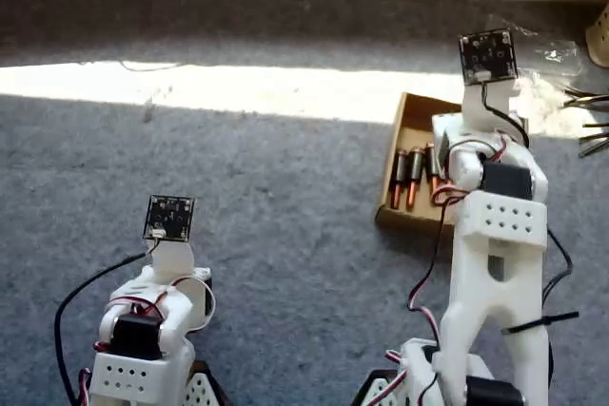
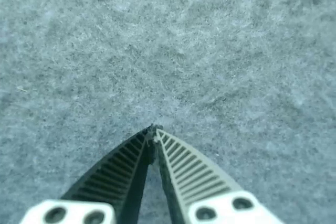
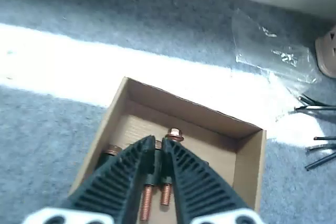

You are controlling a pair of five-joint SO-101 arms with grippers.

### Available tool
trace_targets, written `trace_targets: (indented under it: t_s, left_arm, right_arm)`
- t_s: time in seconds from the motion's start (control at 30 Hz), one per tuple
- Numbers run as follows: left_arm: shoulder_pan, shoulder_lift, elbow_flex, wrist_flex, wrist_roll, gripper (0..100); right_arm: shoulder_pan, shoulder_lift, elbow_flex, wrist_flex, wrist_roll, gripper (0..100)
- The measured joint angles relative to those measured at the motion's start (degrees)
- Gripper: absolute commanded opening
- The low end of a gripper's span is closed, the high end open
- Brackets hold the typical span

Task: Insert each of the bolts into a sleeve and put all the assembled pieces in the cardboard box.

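The cardboard box (image 1: 411, 111) lies open on the grey carpet at the right, and the right arm stands over it. Inside it lie several assembled pieces (image 1: 415, 176), copper bolts in dark sleeves, side by side. In the right wrist view my right gripper (image 3: 157, 144) hangs shut above the box (image 3: 247, 156). Bolt heads (image 3: 174, 135) and threaded ends (image 3: 146, 203) show past its fingers, and I see nothing held. My left gripper (image 2: 153, 129) is shut with nothing in it, low over bare carpet at the near left.
A clear plastic bag (image 1: 544, 52) and several thin black rods (image 1: 585, 125) lie beyond the box at the far right. A bright strip of sunlight (image 1: 238, 87) crosses the carpet. Open carpet lies between the two arms.
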Motion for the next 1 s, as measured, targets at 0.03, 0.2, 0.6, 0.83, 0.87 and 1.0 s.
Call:
trace_targets:
  t_s: [0.03,0.2,0.6,0.83,0.87,1.0]
  left_arm:
    - [0.0,0.0,0.0,0.0,0.0,0]
    - [0.0,0.0,0.0,0.0,0.44,0]
    - [-4.4,0.0,-0.09,0.0,0.44,0]
    - [-6.24,0.0,-0.09,0.0,0.35,0]
    - [-6.24,0.0,-0.09,0.0,0.35,0]
    - [-6.24,0.0,-0.09,0.0,0.35,0]
  right_arm:
    - [-1.32,-2.73,0.0,1.67,0.0,0.4]
    - [-6.07,-16.79,0.0,9.93,0.0,0.4]
    - [-8.26,-38.42,0.0,24.44,-0.53,0.4]
    - [-8.26,-45.01,6.77,26.73,-7.3,0.4]
    - [-8.26,-46.24,8.44,26.37,-7.38,0.4]
    - [-8.35,-53.89,15.74,24.7,-7.56,0.4]
